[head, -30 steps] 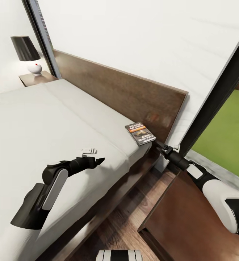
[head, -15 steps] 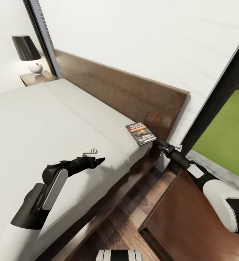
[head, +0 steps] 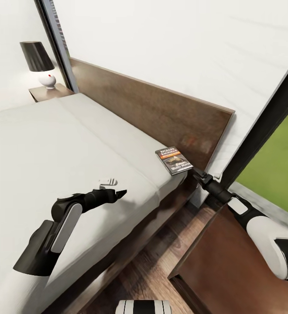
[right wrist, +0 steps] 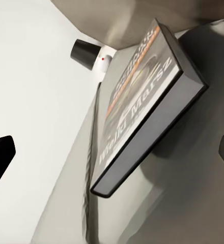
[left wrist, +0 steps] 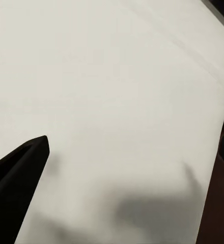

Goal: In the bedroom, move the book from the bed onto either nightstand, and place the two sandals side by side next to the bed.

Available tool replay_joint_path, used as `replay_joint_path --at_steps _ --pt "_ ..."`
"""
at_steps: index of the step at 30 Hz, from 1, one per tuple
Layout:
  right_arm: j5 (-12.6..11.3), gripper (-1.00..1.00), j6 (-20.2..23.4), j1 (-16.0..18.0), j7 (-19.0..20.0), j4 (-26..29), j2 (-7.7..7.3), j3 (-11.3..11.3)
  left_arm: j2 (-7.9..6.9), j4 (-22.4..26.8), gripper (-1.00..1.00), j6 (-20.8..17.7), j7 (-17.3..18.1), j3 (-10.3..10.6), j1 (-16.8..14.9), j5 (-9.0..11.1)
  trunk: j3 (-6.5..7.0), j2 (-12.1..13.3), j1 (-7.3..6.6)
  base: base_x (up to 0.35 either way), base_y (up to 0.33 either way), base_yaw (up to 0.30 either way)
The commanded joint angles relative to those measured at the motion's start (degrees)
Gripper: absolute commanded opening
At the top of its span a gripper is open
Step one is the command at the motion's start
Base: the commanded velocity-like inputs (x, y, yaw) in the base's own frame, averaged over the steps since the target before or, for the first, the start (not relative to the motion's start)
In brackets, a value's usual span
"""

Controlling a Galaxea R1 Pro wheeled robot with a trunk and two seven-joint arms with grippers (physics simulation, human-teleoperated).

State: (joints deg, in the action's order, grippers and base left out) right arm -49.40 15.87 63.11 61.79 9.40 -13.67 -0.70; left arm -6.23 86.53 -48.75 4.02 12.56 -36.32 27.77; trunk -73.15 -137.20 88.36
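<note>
Head view: book [head: 174,161] lies at the bed [head: 52,148] corner by the headboard. Our right end effector [head: 198,174] is open, empty, just beside it; left end effector [head: 118,193] hovers, state unclear.

Bright, even render; soft shadows on the bed [head: 52,144], edges warped

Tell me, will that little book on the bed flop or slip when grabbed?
The book looks thick, so it is probably not that light and may bend only slightly. It lies flat near the bed corner, so a nudge would likely slide it, not tip it.
</note>
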Motion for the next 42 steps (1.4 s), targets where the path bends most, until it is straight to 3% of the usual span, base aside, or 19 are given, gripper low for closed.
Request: replay_joint_path --at_steps 1,18,21,27,31,35,42 --pt "0.0 1.0 -0.1 0.0 0.0 0.0 -0.05 0.03 -0.01 -0.04 1.0 -0.21 -0.24 0.01 0.02 -0.56 -0.01 0.0 0.01 0.0 0.0 0.002" --pt "0.0 1.0 -0.31 0.0 0.0 0.0 -0.45 0.03 -0.06 -0.06 1.0 -0.08 -0.24 0.08 0.02 -0.61 -0.01 0.0 0.01 0.021 -0.014 0.0" --pt "0.0 1.0 -0.31 0.0 0.0 0.0 -0.47 0.06 -0.09 -0.98 1.0 2.39 -0.24 0.15 0.02 -0.94 -0.01 0.0 0.01 0.086 -0.054 0.0" --pt "0.0 1.0 -0.31 0.0 0.0 0.0 -0.48 0.07 -0.03 -1.3 1.0 3.23 -0.24 0.18 0.02 -0.95 -0.01 0.0 0.01 0.02 -0.013 0.0" --pt "-0.03 1.0 0.14 0.0 -1.3 -0.29 -0.66 0.21 1.07 0.31 1.0 3.6 1.26 0.87 0.28 0.3 -0.01 0.02 0.0 0.0 0.0 0.0" --pt "-0.01 1.0 0.15 0.0 -1.06 -0.9 -1.05 0.46 0.18 1.6 1.0 3.76 2.43 0.86 0.29 0.99 -0.01 0.02 0.0 0.0 0.0 0.0" --pt "-0.07 1.0 1.07 0.0 -2.58 -1.72 -1.26 0.6 1.62 3.86 1.0 3.73 4.68 1.03 0.29 1.63 -0.01 0.02 0.0 0.0 0.0 0.0"
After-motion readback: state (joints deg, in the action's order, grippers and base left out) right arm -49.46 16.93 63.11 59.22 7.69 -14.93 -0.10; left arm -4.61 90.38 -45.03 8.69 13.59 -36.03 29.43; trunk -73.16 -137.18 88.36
